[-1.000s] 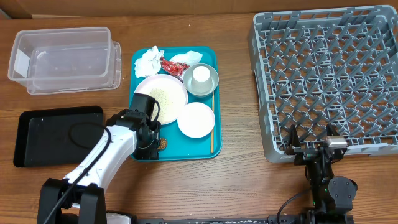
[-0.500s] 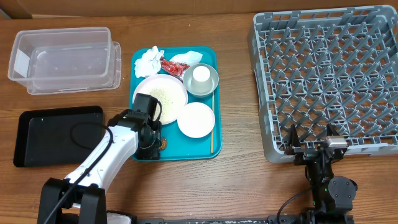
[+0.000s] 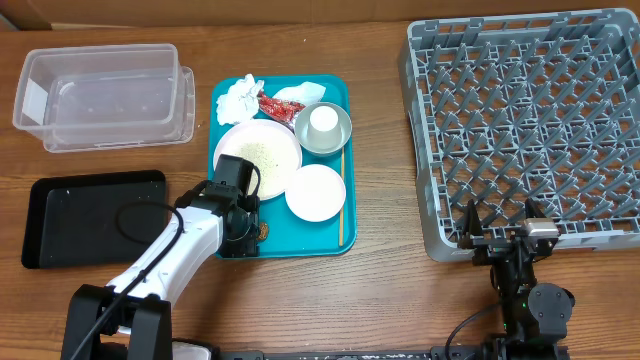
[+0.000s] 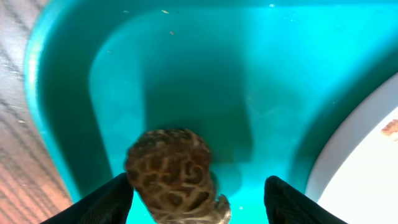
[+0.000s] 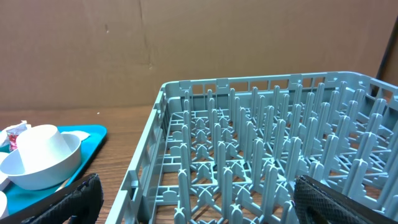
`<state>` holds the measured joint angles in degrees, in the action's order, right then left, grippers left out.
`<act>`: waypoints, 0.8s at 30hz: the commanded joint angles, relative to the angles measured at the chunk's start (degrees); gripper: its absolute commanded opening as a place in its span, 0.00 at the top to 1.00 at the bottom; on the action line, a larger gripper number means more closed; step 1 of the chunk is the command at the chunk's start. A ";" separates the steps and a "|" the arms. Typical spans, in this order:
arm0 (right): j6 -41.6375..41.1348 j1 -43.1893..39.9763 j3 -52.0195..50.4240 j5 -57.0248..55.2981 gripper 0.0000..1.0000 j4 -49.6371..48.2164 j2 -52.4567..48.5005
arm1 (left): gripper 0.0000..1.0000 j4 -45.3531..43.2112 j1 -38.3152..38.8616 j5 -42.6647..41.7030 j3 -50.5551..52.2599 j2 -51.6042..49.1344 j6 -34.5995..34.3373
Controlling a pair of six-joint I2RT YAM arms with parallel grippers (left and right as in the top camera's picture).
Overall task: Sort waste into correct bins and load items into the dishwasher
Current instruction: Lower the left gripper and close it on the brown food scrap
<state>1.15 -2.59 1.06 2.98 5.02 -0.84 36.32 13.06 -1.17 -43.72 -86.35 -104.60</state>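
My left gripper (image 3: pixel 243 226) is open at the teal tray's front left corner. In the left wrist view its fingers (image 4: pixel 196 202) straddle a brown mottled food scrap (image 4: pixel 174 174), which lies on the tray floor (image 4: pixel 186 68). The pale plate (image 3: pixel 258 153) holds rice-like grains. The white bowl (image 3: pixel 316 192), the silvery-grey bowl (image 3: pixel 325 132) with the white cup (image 3: pixel 323 120) in it, the wooden stick (image 3: pixel 341 200), the crumpled napkin (image 3: pixel 238 97) and the red wrapper (image 3: pixel 275 105) are all on the tray. My right gripper (image 3: pixel 500 240) is open and empty at the front edge of the dish rack (image 3: pixel 530 120).
The clear tub (image 3: pixel 100 95) stands at the back left, with the black tray (image 3: pixel 70 215) in front of it. The teal tray (image 3: pixel 225 110) is between them and the rack. The right wrist view shows the rack's pegs (image 5: pixel 267 143) and the cup in its bowl (image 5: pixel 40 155).
My left wrist has stayed over the tray's front left corner. The right arm has not moved.
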 commanded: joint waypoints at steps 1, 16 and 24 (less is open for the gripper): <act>0.17 -0.15 -0.59 0.07 0.00 -0.42 0.61 | 0.30 -0.02 0.46 0.17 0.52 -0.68 -0.83; 0.17 -0.15 -0.59 0.07 0.00 -0.39 0.61 | 0.31 -1.33 0.92 -2.89 0.52 -10.60 -2.58; 0.17 -0.15 -0.59 0.07 0.00 -0.39 0.61 | 0.34 -0.63 0.83 -2.86 0.50 -11.04 -2.10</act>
<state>1.13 -2.59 1.06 3.01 5.04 -0.84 35.94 13.80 -5.63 -46.68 -92.82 -106.41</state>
